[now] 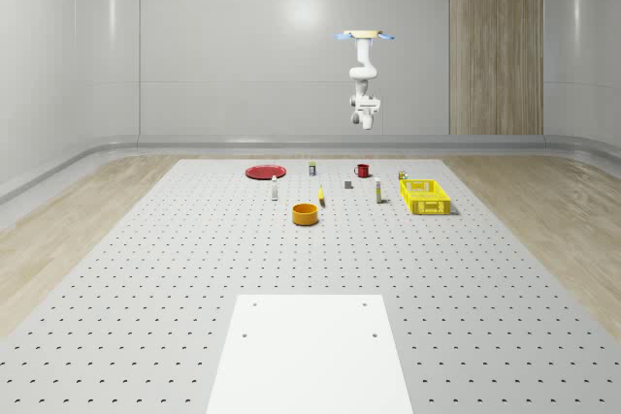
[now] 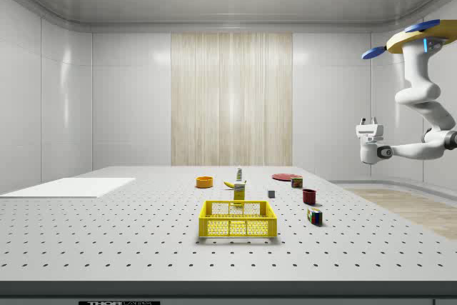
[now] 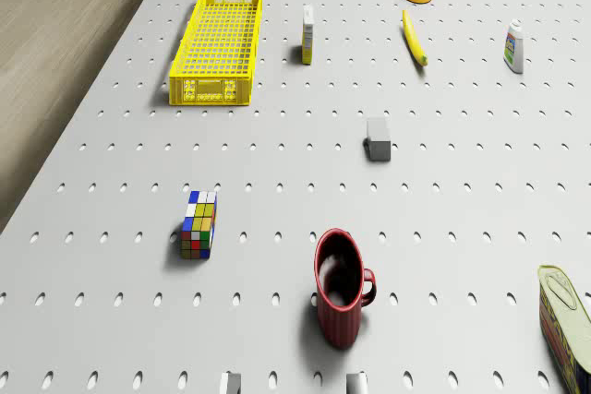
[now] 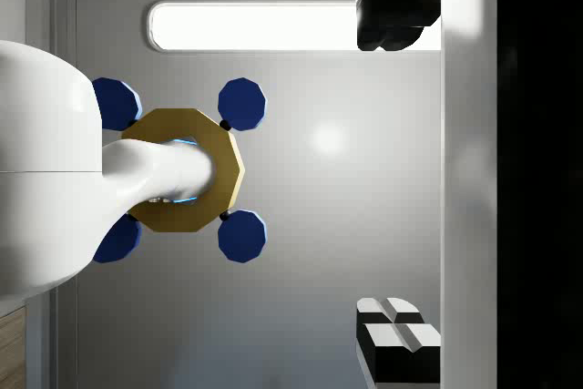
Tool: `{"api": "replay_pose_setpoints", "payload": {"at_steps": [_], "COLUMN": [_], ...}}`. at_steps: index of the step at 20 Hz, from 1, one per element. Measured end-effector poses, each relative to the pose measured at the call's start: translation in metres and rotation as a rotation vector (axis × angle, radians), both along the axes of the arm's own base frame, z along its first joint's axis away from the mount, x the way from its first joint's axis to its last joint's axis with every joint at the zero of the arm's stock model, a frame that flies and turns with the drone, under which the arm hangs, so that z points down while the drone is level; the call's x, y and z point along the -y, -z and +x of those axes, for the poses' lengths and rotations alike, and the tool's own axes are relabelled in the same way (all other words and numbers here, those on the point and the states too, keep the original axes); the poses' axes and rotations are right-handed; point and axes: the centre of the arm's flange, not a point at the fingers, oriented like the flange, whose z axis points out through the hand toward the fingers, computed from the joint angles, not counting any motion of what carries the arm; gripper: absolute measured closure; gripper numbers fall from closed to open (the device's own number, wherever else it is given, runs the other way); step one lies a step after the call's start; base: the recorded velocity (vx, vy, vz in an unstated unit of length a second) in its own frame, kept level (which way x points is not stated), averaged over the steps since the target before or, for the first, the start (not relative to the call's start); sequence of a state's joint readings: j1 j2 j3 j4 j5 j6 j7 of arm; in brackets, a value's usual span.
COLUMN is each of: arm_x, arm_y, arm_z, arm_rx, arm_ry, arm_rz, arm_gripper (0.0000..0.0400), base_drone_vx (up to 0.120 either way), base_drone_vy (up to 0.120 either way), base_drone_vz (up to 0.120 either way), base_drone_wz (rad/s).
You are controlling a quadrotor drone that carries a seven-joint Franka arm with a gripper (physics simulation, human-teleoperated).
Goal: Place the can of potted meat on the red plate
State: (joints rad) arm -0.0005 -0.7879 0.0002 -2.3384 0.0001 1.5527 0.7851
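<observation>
The rounded-rectangular tin of potted meat (image 3: 565, 325) stands on the perforated grey table (image 1: 175, 269) beside the ribbed red mug (image 3: 340, 291), with the flat red plate (image 1: 264, 172) well apart toward the whole-scene view's left. Bare pegboard lies between them. The drone (image 1: 366, 36) hovers high beyond the mug, its gripper (image 2: 369, 122) pointing upward; whether the fingers are parted I cannot tell.

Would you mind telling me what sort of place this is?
Probably a simulated robotics test room: a large perforated white table holds scattered small props such as a yellow basket, while a drone hovers beyond its far end.
</observation>
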Motion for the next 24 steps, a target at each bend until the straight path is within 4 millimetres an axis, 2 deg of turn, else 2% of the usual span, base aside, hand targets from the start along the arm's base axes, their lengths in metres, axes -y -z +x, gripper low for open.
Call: {"api": "replay_pose_setpoints", "payload": {"at_steps": [7, 12, 16, 24], "arm_x": [0.000, 0.000, 0.000, 0.000], "arm_y": [-0.050, -0.075, -0.085, -0.092], "arm_z": [-0.003, -0.001, -0.001, -0.001], "arm_rx": [0.006, 0.009, 0.013, 0.019], "arm_ry": [0.000, 0.000, 0.000, 0.000], "arm_rz": [0.000, 0.000, 0.000, 0.000], "arm_gripper": [0.0000, 0.0000, 0.0000, 0.0000], "base_drone_vx": [0.000, 0.000, 0.000, 0.000], "base_drone_vy": [0.000, 0.000, 0.000, -0.120], "base_drone_vz": [0.000, 0.000, 0.000, 0.000], "base_drone_wz": [0.000, 0.000, 0.000, 0.000]}}
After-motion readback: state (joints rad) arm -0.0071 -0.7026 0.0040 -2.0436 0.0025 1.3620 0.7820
